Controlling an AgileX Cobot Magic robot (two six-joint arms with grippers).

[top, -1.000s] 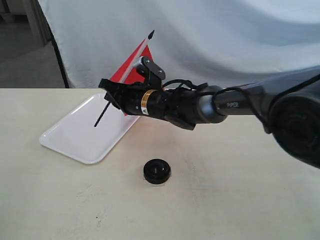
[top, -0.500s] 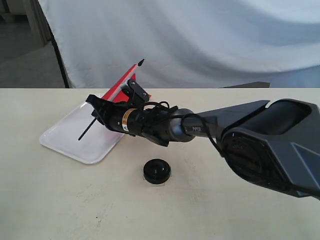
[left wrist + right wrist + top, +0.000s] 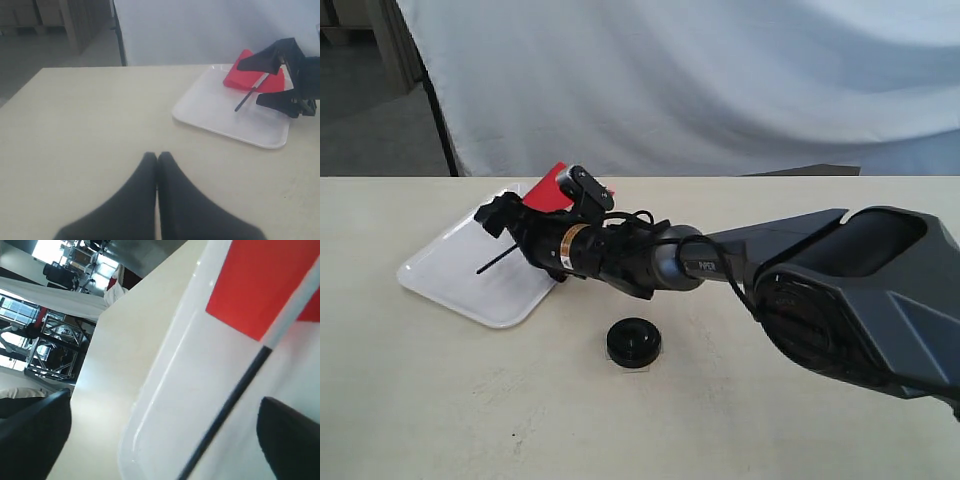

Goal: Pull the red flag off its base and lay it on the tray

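The red flag (image 3: 548, 188) rests low on the white tray (image 3: 458, 272), its black pole end (image 3: 496, 262) pointing out over the tray floor. My right gripper (image 3: 516, 238) reaches across to the tray and is open. In the right wrist view its fingers (image 3: 35, 432) stand wide apart, with the pole (image 3: 235, 390) and red cloth (image 3: 260, 285) loose between them above the tray (image 3: 165, 405). The left wrist view shows the same flag (image 3: 252, 75) on the tray (image 3: 215, 107). The black base (image 3: 634, 342) sits alone on the table. My left gripper (image 3: 157, 157) is shut and empty.
A white cloth backdrop (image 3: 700, 80) hangs behind the beige table (image 3: 770, 420). The right arm (image 3: 840, 290) stretches across the middle of the table towards the tray. The base lies near the front, right of the tray.
The right gripper has come down and leftward onto the tray. The flag went from steeply tilted in the air to low on the tray, and the jaws have opened off the pole.
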